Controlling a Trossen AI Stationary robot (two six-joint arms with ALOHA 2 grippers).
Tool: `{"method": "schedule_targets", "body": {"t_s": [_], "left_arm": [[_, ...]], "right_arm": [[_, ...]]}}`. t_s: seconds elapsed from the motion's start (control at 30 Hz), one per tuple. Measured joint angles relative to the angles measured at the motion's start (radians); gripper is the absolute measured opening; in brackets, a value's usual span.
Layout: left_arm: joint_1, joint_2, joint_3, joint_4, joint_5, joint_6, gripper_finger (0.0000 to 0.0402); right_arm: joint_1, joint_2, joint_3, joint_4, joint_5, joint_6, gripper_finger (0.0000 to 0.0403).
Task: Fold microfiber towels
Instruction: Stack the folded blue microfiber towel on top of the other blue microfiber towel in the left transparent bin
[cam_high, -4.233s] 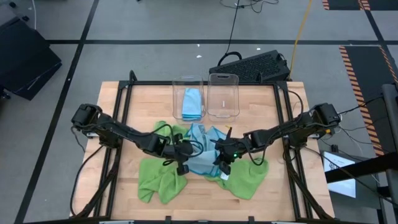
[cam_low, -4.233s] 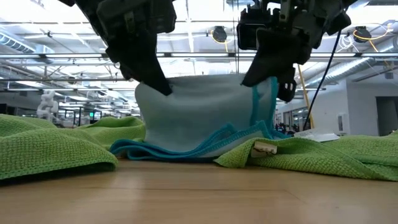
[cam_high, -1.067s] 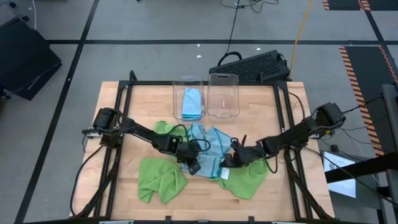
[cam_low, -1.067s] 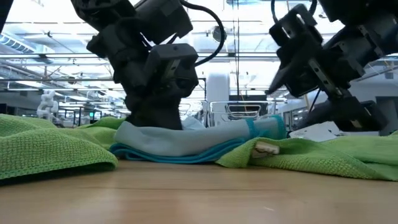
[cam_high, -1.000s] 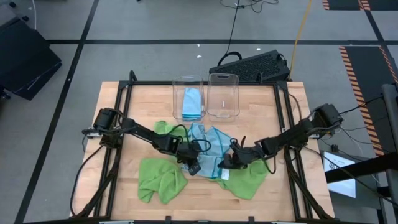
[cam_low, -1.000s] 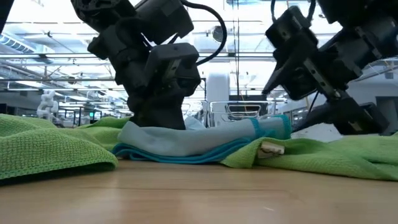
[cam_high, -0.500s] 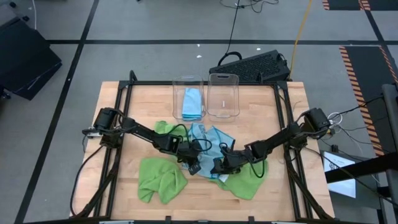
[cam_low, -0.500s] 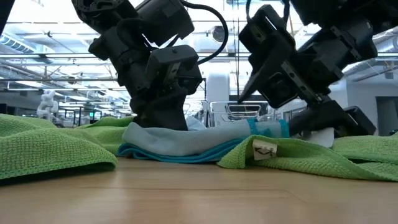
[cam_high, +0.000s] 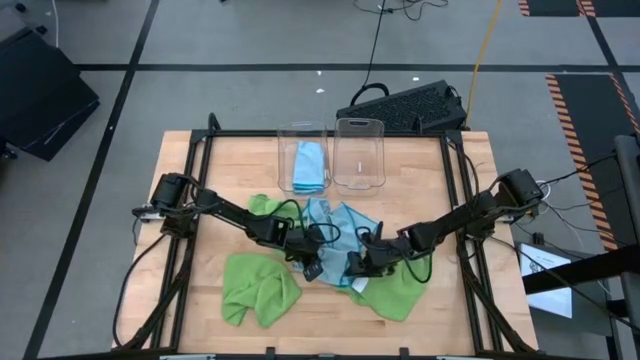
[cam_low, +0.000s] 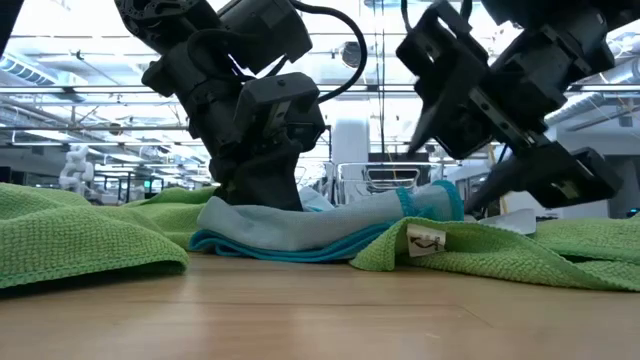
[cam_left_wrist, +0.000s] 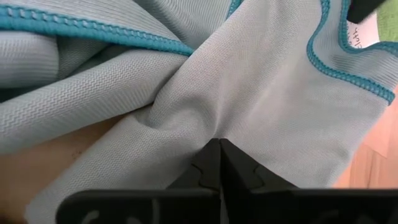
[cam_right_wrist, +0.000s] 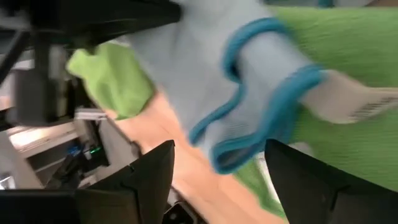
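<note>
A light blue towel (cam_high: 330, 235) with teal edging lies crumpled at the table's middle, its edges resting on lime green towels (cam_high: 258, 290) (cam_high: 402, 285). In the low view it is a low, flattened heap (cam_low: 300, 225). My left gripper (cam_high: 311, 267) is shut, down at the towel's near left part (cam_left_wrist: 219, 142). My right gripper (cam_high: 353, 266) stands open at the towel's near right end. The teal-edged corner (cam_right_wrist: 261, 93) shows just ahead of and between its fingers, which I cannot see touching it. My left gripper has its shut fingertips (cam_left_wrist: 219, 152) on the light blue towel's near left part (cam_left_wrist: 205, 124), coming slanting down from the table's left. Creases in the cloth run together at the tips. The towel lies flattened on the table and on the green cloth under it.
Two clear bins stand at the far middle: one (cam_high: 303, 155) holds a folded light blue towel, the other (cam_high: 360, 152) shows nothing inside. A third green towel (cam_high: 266, 206) lies left of the blue one. A white label (cam_low: 426, 240) sticks out of the right green towel.
My right gripper has gone toward the table's left, closer to the blue towel's near right end, and has opened. The blue towel has come down to lie flat.
</note>
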Motion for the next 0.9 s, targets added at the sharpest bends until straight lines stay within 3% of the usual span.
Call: {"method": "schedule_targets", "body": {"t_s": [0.23, 0.9], "left_arm": [[0.001, 0.001, -0.001, 0.015, -0.010, 0.000, 0.0019], [0.001, 0.001, -0.001, 0.015, -0.052, 0.009, 0.0006]], "right_arm": [[-0.024, 0.037, 0.000, 0.017, -0.001, -0.014, 0.0242], [-0.071, 0.065, 0.000, 0.201, -0.027, -0.043, 0.0249]]}}
